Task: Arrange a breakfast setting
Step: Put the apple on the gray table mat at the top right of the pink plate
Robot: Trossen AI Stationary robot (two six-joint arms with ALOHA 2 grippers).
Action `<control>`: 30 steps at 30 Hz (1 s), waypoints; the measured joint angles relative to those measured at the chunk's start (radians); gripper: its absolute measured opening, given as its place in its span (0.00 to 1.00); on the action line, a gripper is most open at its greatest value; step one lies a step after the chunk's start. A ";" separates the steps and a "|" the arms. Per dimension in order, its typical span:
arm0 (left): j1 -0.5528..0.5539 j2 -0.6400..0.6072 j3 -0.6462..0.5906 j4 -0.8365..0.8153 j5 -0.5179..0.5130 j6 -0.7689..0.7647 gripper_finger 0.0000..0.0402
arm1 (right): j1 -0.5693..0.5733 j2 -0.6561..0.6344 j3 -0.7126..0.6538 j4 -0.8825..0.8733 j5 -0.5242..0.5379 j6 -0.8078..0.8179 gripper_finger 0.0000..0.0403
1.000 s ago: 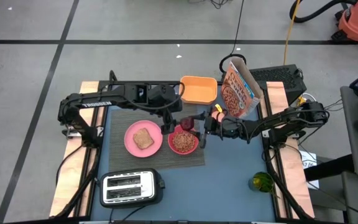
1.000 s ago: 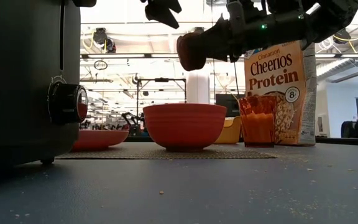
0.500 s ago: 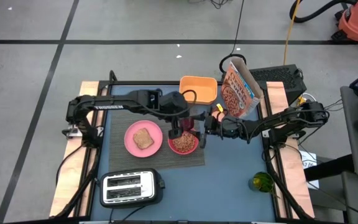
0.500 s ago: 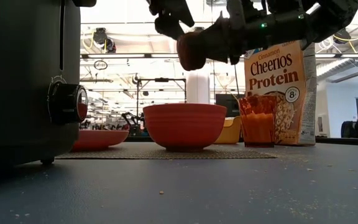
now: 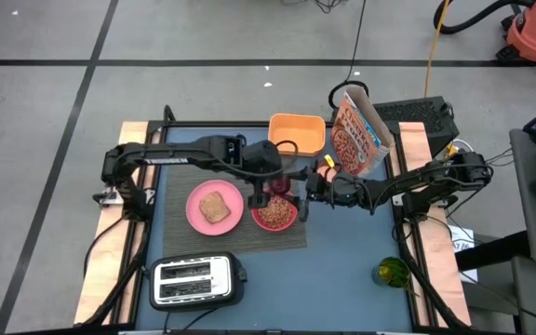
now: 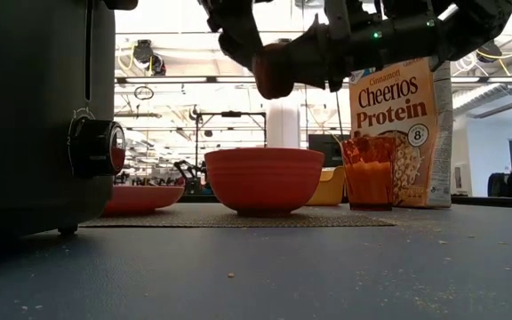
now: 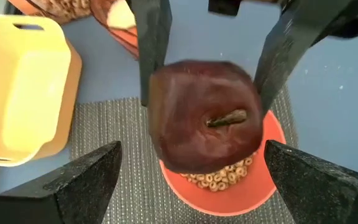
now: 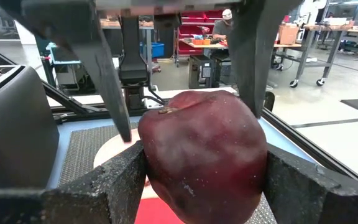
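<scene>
Holding the small dark red fruit (image 8: 202,155) above the pink bowl (image 5: 274,213), the right gripper (image 8: 197,171) keeps its fingers clamped on the fruit's sides, apparently presenting it for a handover. The left gripper (image 7: 194,180) stands over the same bowl with its jaws spread wide on either side of the fruit, not yet touching it, so it can likely close without knocking the other fingers. The bowl, already filled with cereal, sits on the grey woven placemat (image 5: 291,239), with the pink plate (image 5: 214,207) and toast slice (image 5: 215,207) just beside it. A second earlier the left gripper hung higher over the bowl; it has since come down and opened fully, while the right gripper has stayed put.
</scene>
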 joint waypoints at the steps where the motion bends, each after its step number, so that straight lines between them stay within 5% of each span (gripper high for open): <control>1: 0.000 0.002 0.000 -0.004 0.000 -0.004 0.98 | 0.000 0.000 0.000 0.002 0.000 0.000 0.67; 17: 0.000 -0.001 0.000 0.018 -0.001 -0.009 0.97 | 0.000 0.000 0.000 0.005 0.000 0.000 0.67; 30: -0.001 -0.001 0.000 0.018 0.001 -0.012 0.64 | 0.000 0.000 0.000 0.005 0.001 0.000 0.67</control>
